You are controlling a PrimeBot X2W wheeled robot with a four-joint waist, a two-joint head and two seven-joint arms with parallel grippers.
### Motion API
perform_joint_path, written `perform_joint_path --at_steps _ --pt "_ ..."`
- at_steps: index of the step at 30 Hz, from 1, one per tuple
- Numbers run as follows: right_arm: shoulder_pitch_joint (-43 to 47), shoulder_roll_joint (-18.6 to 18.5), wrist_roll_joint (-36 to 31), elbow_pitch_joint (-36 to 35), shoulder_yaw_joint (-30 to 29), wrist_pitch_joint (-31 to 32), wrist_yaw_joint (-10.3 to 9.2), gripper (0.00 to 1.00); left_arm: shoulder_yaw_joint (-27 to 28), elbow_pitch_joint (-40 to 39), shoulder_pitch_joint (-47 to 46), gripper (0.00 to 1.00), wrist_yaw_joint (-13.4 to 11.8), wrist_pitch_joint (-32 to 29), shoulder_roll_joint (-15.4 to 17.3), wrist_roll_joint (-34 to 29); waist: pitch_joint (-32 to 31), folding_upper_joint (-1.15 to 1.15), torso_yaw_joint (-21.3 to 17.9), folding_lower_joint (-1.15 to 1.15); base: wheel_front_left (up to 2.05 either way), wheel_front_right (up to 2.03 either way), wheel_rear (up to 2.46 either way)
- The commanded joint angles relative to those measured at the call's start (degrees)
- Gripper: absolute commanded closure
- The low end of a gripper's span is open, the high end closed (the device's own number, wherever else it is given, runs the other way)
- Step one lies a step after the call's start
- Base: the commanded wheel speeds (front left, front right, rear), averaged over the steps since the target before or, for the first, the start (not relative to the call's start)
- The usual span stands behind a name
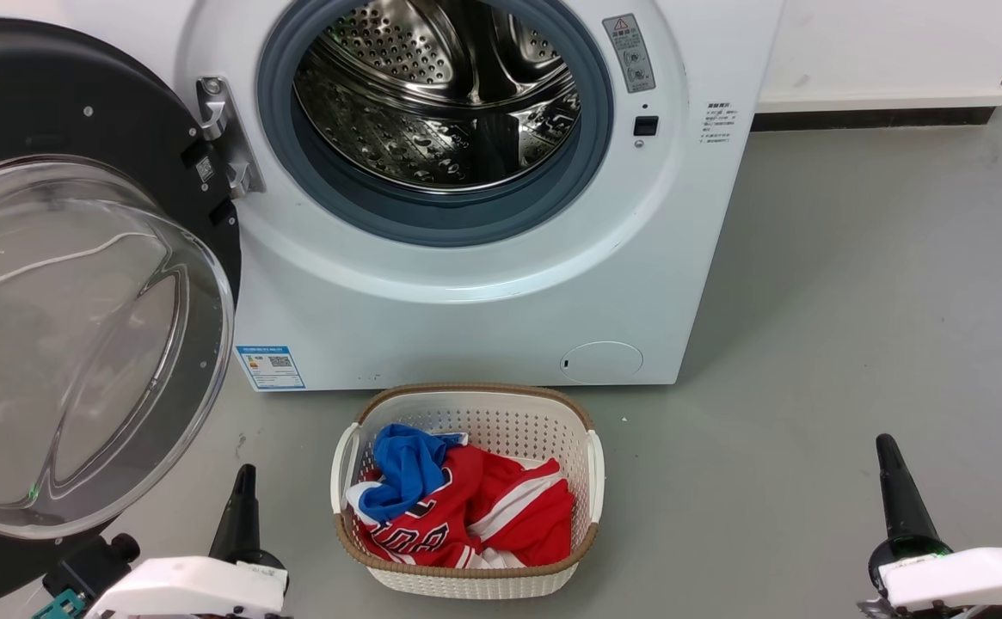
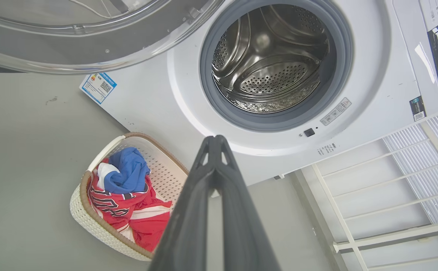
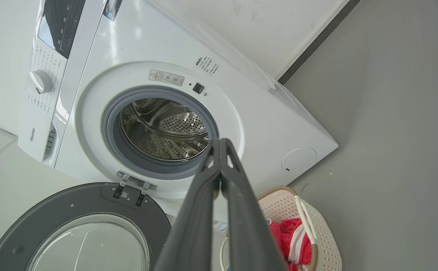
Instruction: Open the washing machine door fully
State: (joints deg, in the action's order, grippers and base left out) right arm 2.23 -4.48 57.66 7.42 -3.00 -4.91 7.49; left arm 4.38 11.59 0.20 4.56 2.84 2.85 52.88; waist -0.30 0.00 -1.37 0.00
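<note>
**Grey floor (image 1: pixel 853 344), white washing machine (image 1: pixel 483 318) standing open**

Out to the machine's left hangs the large round washing machine door (image 1: pixel 79 327), black-rimmed with a clear bulging glass centre. It hangs on its metal hinge (image 1: pixel 224 137), swung well clear of the grey rubber-ringed opening (image 1: pixel 436 219) and the perforated steel drum (image 1: pixel 432 94). Just in front sits a white plastic basket (image 1: pixel 593 468) of red and blue clothes (image 1: pixel 466 507). Low on either side hover the left pincer (image 1: pixel 245 477) and right pincer (image 1: pixel 886 449), fingers pressed together, holding nothing.
</note>
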Motion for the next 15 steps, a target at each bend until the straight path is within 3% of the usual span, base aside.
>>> perform_joint_path --at_steps 1,15 --pt "-1.3 -0.5 1.4 -0.2 0.0 0.3 0.01 1.00 0.3 -0.3 -1.5 1.00 0.6 -0.3 0.0 1.5 0.0 0.00 0.0 0.00 0.00 0.00 0.00" --pt "-3.1 -0.5 10.4 1.4 -0.2 2.5 0.01 1.00 0.8 0.3 -2.8 1.00 1.1 -2.6 0.0 11.0 0.1 0.00 0.3 0.00 0.00 0.00 0.00"
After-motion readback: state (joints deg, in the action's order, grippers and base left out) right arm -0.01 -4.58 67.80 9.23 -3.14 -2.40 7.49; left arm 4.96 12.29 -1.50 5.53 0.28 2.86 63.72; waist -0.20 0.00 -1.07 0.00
